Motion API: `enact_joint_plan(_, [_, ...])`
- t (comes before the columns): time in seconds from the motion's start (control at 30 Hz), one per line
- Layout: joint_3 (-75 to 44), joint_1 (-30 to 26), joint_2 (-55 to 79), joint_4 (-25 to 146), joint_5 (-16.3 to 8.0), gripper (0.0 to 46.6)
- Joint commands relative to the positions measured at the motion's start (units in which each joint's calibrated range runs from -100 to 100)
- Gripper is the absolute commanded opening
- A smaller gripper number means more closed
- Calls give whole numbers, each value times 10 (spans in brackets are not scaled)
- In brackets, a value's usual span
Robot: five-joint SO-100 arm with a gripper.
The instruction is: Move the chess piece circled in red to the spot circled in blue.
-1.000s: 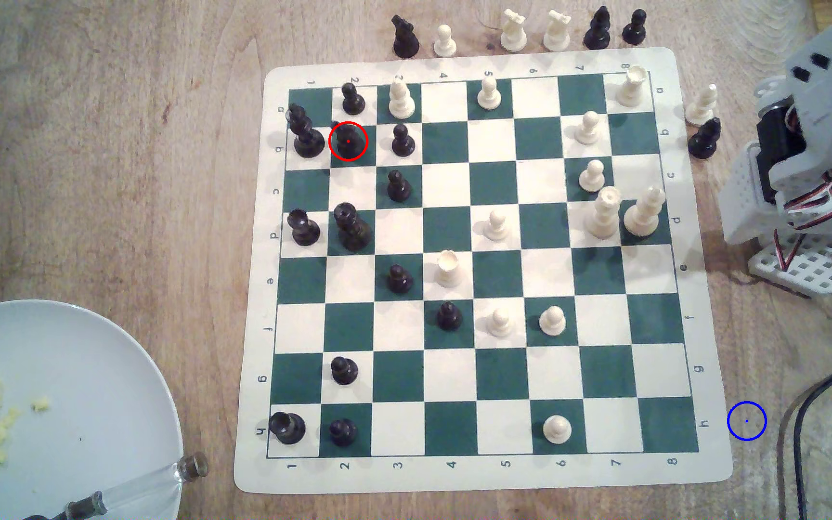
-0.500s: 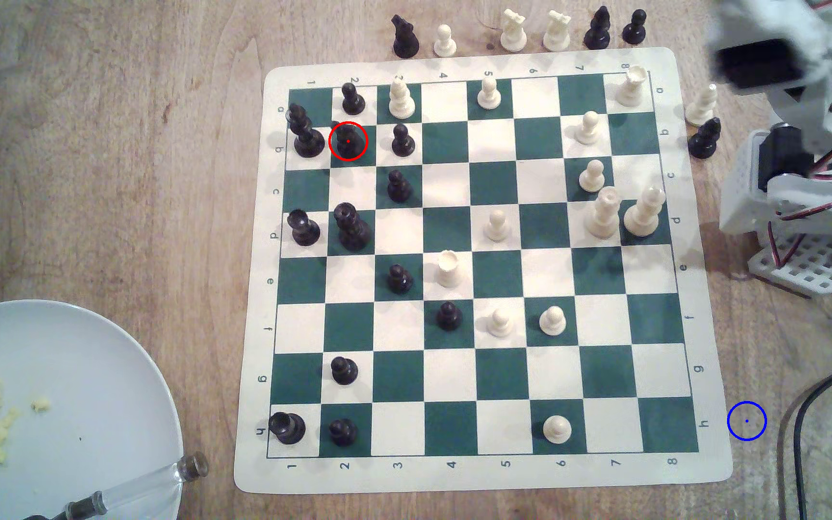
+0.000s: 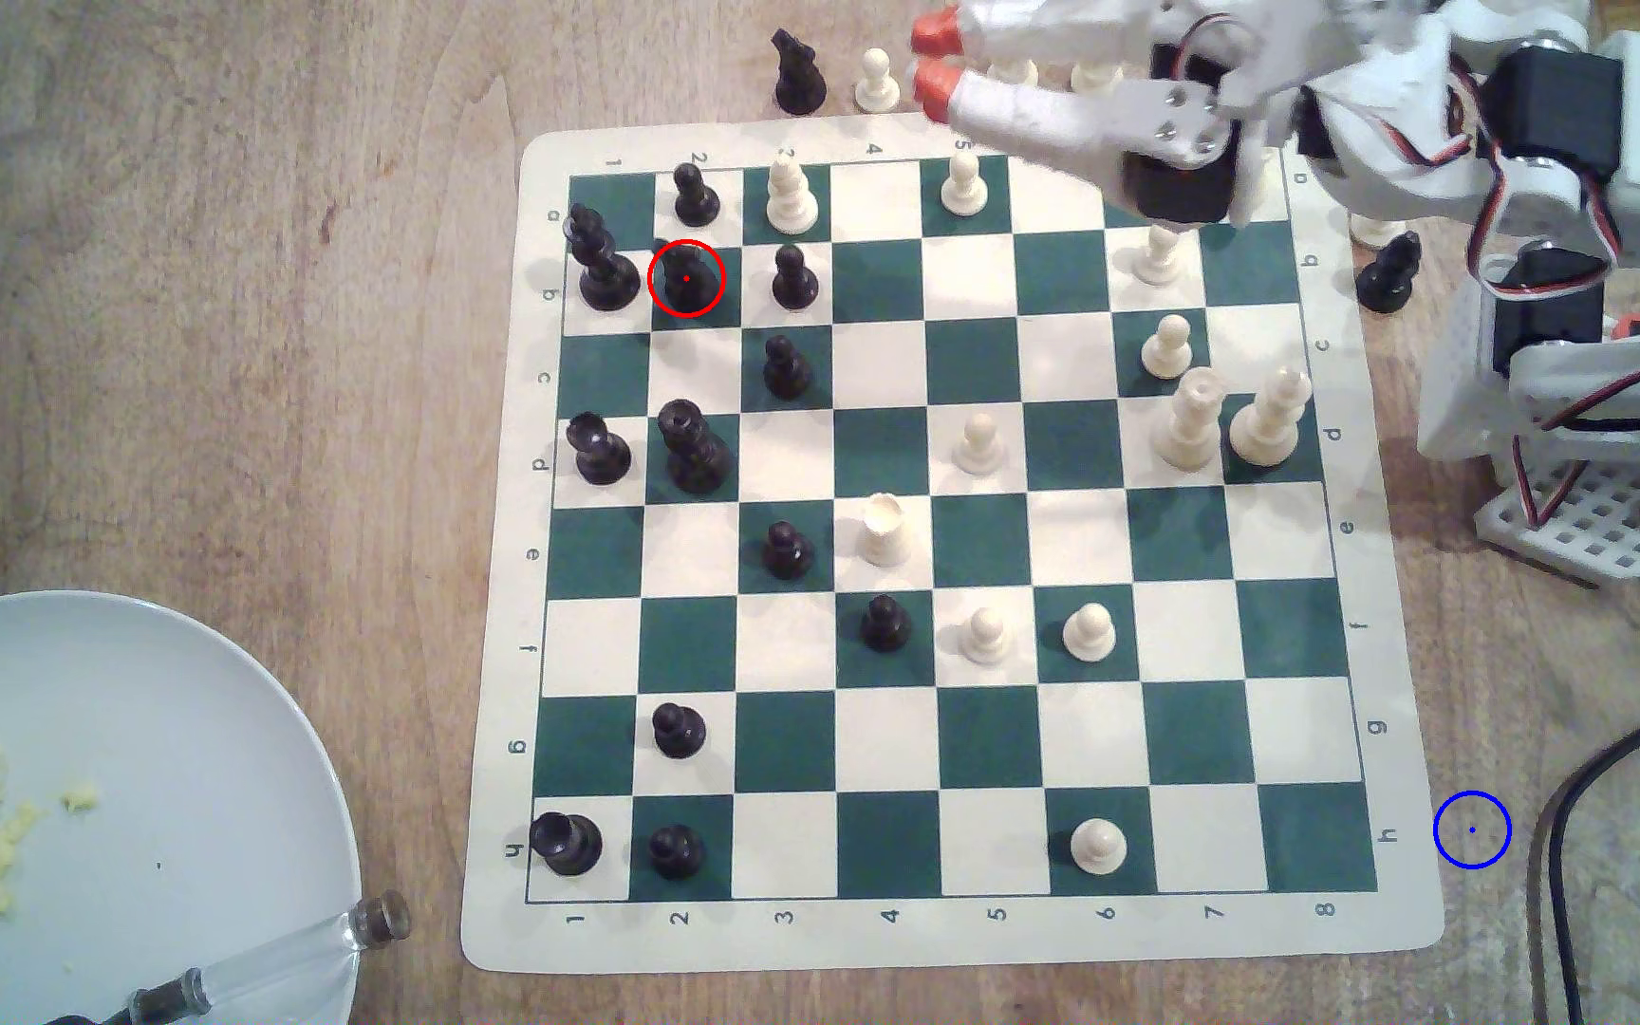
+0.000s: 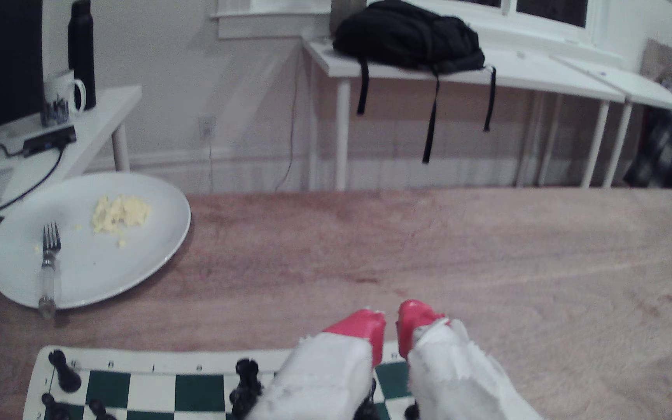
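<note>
Chess piece circled in red [image 3: 686, 277]: exterior view, far left of the chessboard [image 3: 934, 936], between a tall black piece [image 3: 599, 261] and a black pawn [image 3: 793, 278]; untouched.
Spot circled in blue [image 3: 1472, 830]: bare tabletop [image 3: 205, 345], just off the board's near right corner.
Gripper [image 3: 931, 61]: over the far edge, well right of the piece, likely reaching toward it.
Fingers [image 4: 360, 325]: wrist view, two red tips slightly apart, pinching nothing.
Plate [image 4: 156, 258]: one, with one fork [image 4: 49, 262].

Black knight-like chess piece [image 3: 686, 276], short with a lumpy head, upright inside a red ring on a green square at the exterior view's far left. Blue-ringed spot [image 3: 1472, 830]: bare wooden tabletop beyond the board's near right corner.
</note>
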Motion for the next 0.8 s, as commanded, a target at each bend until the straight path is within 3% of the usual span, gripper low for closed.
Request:
enact_joint_plan(0.0, [-141, -15, 104, 69, -10, 3])
enact_joint_plan(0.13, [-196, -20, 164, 88, -18, 3])
enact_joint_plan(0.3, [-403, -31, 338, 177, -49, 3])
enact_joint_plan(0.47, [-511, -25, 461, 211, -66, 3])
enact_joint_plan(0.77, [-639, -4, 601, 287, -75, 62])
